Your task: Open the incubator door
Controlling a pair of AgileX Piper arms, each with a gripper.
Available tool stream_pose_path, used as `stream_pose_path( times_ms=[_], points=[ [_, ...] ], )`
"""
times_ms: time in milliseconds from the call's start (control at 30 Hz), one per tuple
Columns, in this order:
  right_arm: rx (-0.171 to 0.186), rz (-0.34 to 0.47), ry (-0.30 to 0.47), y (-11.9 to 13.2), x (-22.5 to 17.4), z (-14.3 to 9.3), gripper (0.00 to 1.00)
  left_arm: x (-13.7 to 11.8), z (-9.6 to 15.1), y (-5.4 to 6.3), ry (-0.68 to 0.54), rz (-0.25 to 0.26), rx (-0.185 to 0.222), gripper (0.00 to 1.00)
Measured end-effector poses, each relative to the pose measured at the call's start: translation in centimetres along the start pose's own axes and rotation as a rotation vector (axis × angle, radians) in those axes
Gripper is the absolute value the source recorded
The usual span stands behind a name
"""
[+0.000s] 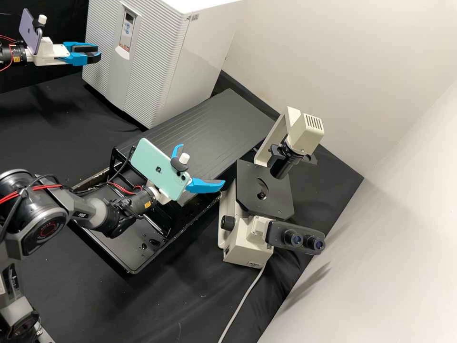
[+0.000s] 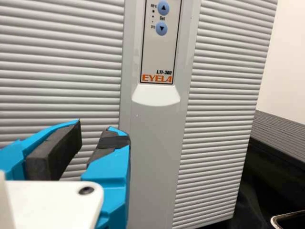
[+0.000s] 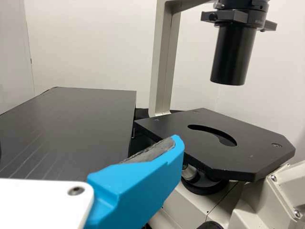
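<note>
Left gripper (image 1: 97,53) first: we see its two blue fingers parted partway, dark pads facing each other, nothing between them. Right ahead of its fingertips is the incubator door (image 1: 154,62), ridged, lying flush with the incubator body (image 1: 202,62) — we can't tell if the tips touch it. Just beside the fingers, we have the door's smooth centre strip (image 2: 157,143), with a pale curved lip (image 2: 156,95) and, above that, the control panel (image 2: 159,47). Behind the fingers, a purple phone (image 1: 29,31) sits mounted on the gripper.

Farther out, well apart from the left gripper, is the right gripper (image 1: 201,165) — fingers spread wide, holding nothing, green phone (image 1: 154,166) mounted on it. Near its fingertips we log the dark slanted board (image 1: 204,126) and the microscope (image 1: 245,243); below it, the black tray (image 1: 121,243).
</note>
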Motion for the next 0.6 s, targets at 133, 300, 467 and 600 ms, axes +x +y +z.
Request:
stream_pose_path(
  times_ms=[133,300,467,600],
  points=[
    [0.000,0.000,0.000,0.0,0.0,0.0,1.00,-0.4,0.0,-0.4,0.019,-0.003,-0.013,0.00],
    [0.000,0.000,0.000,0.0,0.0,0.0,1.00,-1.1,0.0,-1.1,0.052,-0.009,-0.034,1.00],
    [0.000,0.000,0.000,0.0,0.0,0.0,1.00,-1.5,-0.8,-0.9,0.083,-0.003,-0.031,1.00],
    [0.000,0.000,0.000,0.0,0.0,0.0,1.00,-1.9,-1.7,-0.7,0.125,0.003,-0.041,1.00]
  ],
)
